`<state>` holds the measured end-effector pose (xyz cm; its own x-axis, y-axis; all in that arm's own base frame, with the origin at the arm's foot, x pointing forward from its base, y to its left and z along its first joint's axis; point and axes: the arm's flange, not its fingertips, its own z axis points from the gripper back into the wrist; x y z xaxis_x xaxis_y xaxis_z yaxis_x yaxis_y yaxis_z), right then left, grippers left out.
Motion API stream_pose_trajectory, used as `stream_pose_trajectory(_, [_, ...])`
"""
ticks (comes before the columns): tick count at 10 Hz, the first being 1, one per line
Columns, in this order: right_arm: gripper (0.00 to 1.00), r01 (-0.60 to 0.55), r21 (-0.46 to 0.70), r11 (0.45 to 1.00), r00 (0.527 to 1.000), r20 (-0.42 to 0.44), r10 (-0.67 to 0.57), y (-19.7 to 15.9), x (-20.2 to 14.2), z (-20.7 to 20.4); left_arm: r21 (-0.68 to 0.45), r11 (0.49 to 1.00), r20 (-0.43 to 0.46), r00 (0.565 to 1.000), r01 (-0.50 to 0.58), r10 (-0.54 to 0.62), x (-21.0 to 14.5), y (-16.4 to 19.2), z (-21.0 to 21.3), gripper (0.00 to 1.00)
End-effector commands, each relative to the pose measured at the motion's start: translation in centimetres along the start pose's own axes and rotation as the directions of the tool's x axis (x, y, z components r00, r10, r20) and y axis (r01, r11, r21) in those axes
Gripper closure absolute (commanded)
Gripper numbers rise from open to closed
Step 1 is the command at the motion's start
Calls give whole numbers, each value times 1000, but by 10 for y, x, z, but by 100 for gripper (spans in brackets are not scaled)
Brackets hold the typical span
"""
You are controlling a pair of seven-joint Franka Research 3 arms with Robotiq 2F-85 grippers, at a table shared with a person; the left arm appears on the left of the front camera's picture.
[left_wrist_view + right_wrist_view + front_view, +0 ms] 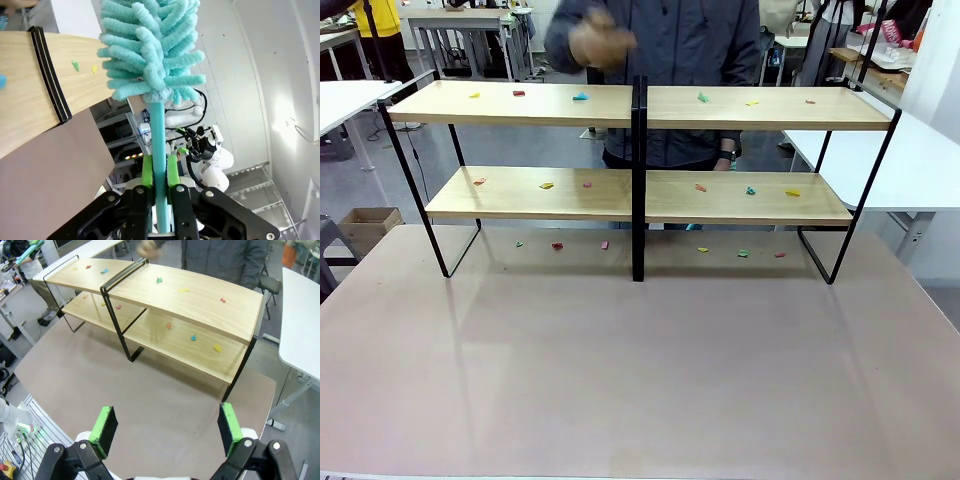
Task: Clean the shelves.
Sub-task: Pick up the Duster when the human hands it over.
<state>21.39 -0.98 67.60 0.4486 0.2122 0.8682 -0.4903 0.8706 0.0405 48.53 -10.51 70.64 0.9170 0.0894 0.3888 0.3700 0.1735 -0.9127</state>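
Note:
The shelves (530, 105) stand across the far half of the table, two light-wood tiers on black tube frames. Small coloured scraps (580, 96) dot the top boards, the lower boards and the tabletop under them. In the left wrist view my left gripper (160, 167) is shut on the teal handle of a fluffy teal duster (150, 45), whose head rises beside a shelf board (30, 85) with a green and a yellow scrap on it. My right gripper (167, 432) hangs open over the table, facing the shelves (200, 300) from their right end.
A person (680, 40) stands behind the shelves with a blurred raised hand (600, 40). The brown tabletop (640, 380) in front of the shelves is bare. White tables flank the scene at left (345, 100) and right (920, 160). A cardboard box (370, 225) sits on the floor at left.

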Motion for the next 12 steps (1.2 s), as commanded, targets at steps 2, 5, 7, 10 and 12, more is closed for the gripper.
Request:
stream_pose_trajectory(2, [0,1,4,1000,1000,0,-1,0,-1,0,117,990,-183,981,84,-62,-39,-8,34,100])
stream_pose_trajectory(5, [0,1,4,1000,1000,0,-1,0,-1,0,182,952,-276,942,245,-190,-95,-36,133,100])
stream_pose_trajectory(7, [0,1,4,1000,1000,0,-1,0,-1,0,197,921,-350,901,337,-255,-138,-42,207,100])
stream_pose_trajectory(10, [0,1,4,1000,1000,0,-1,0,-1,0,234,863,-360,864,448,-351,-202,-46,294,100])
stream_pose_trajectory(12, [0,1,4,1000,1000,0,-1,0,-1,0,354,847,-297,906,397,-300,-238,-43,335,100])
